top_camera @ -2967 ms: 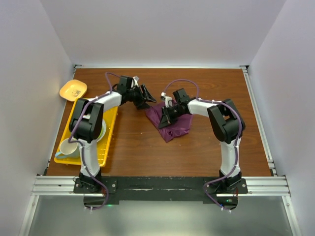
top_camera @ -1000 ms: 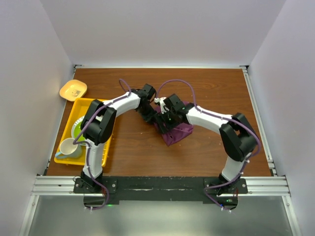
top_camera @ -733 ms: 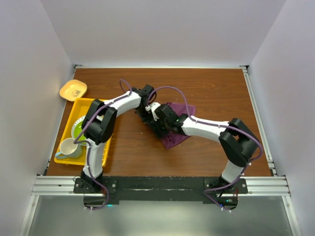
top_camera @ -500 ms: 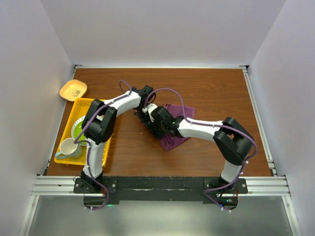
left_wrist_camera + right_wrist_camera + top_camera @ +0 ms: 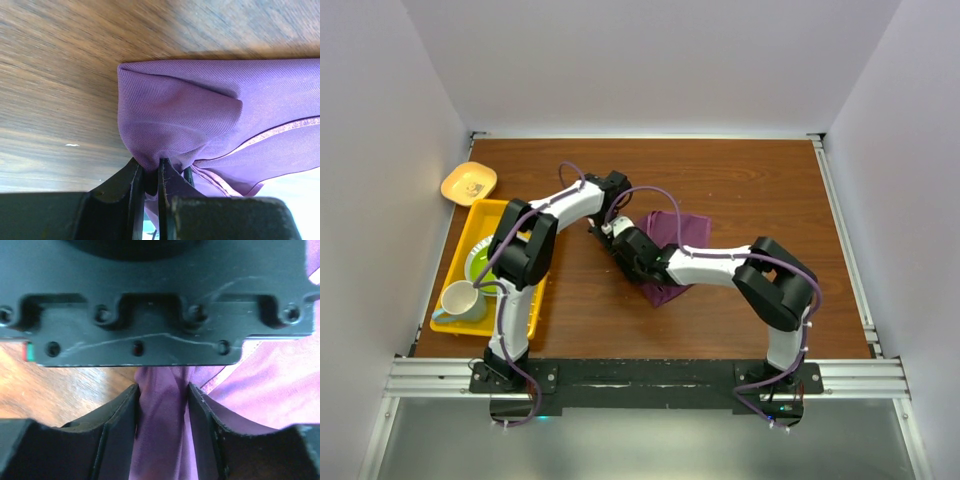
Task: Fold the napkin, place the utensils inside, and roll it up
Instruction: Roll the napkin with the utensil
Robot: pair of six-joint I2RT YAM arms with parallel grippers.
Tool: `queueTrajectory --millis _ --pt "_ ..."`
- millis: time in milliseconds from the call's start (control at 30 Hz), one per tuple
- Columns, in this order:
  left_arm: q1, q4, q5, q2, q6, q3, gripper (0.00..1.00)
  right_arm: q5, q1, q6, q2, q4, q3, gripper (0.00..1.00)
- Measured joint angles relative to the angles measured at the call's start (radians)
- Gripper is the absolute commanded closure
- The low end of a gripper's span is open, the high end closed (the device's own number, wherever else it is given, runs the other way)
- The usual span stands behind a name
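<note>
At table point(image 5: 750, 170) middle, left gripper point(image 5: 150, 167), right gripper point(image 5: 162, 390) meet, left pinching napkin point(image 5: 682, 228), right closing around it

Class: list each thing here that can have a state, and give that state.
Plum-purple cloth napkin, crumpled, pinched at one spot.
Left gripper, shut on the napkin.
Right gripper, closing around a napkin fold.
White cup, resting in yellow tray.

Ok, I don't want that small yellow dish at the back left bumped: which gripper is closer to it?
Left. The left gripper pinches the napkin at its left end, on the side facing the yellow dish. The right gripper sits just beyond it, nearer the front.
</note>
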Motion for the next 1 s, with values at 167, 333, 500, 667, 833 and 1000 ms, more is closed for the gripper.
queueTrajectory --millis 167,333,500,667,833,1000 --pt "0.006 -0.003 -0.002 0.000 -0.002 0.005 1.00 0.046 0.019 0.037 0.027 0.013 0.019 0.97" --pt "0.007 0.008 -0.014 -0.005 0.002 0.000 1.00 0.019 0.010 0.043 0.030 0.046 0.007 1.00" --pt "0.018 0.078 -0.039 -0.055 0.045 -0.066 0.67 -0.153 -0.057 0.080 0.019 0.169 -0.054 1.00" --pt "0.049 0.190 -0.034 -0.153 0.114 -0.180 0.36 -0.446 -0.169 0.167 0.044 0.393 -0.119 1.00" --pt "0.082 0.256 -0.035 -0.237 0.179 -0.219 0.21 -0.717 -0.259 0.239 0.114 0.534 -0.128 1.00" --pt "0.093 0.307 -0.026 -0.341 0.262 -0.224 0.21 -0.989 -0.353 0.363 0.214 0.653 -0.110 1.00"
